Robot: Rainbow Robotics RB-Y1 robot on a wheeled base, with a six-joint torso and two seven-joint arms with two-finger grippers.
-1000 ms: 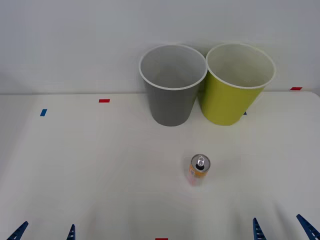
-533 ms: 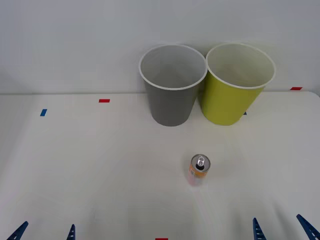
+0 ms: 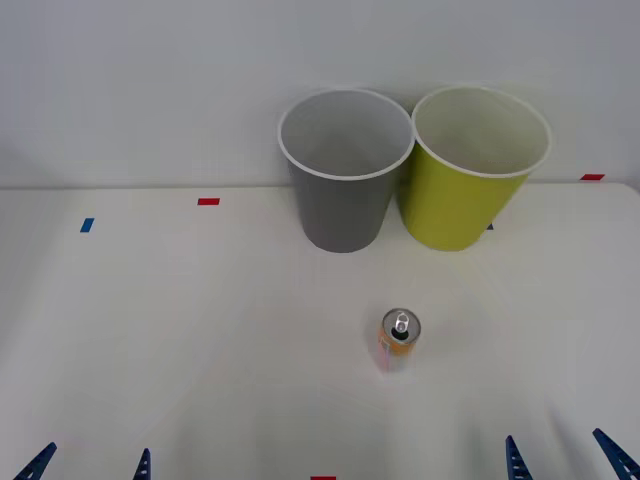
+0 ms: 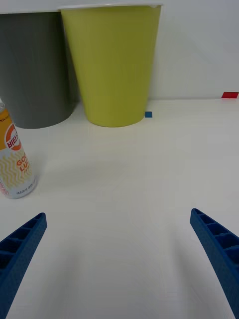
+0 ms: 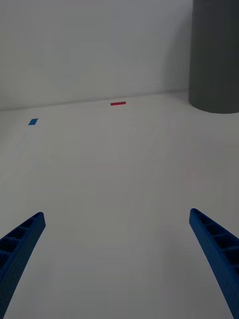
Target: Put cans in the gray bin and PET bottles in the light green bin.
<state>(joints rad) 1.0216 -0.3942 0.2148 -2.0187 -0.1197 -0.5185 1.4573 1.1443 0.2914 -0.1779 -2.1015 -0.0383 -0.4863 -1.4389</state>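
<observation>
A small orange-yellow can with a silver top stands upright on the white table, a little right of centre; it also stands at the edge of the right wrist view. At the back stand the gray bin and, touching it on its right, the light green bin. Both bins look empty. My right gripper hangs open at the near right edge, short of the can and to its right. Open as well, my left gripper waits at the near left edge. No PET bottles are in view.
Small red tape marks and a blue one lie on the table. A white wall rises right behind the bins.
</observation>
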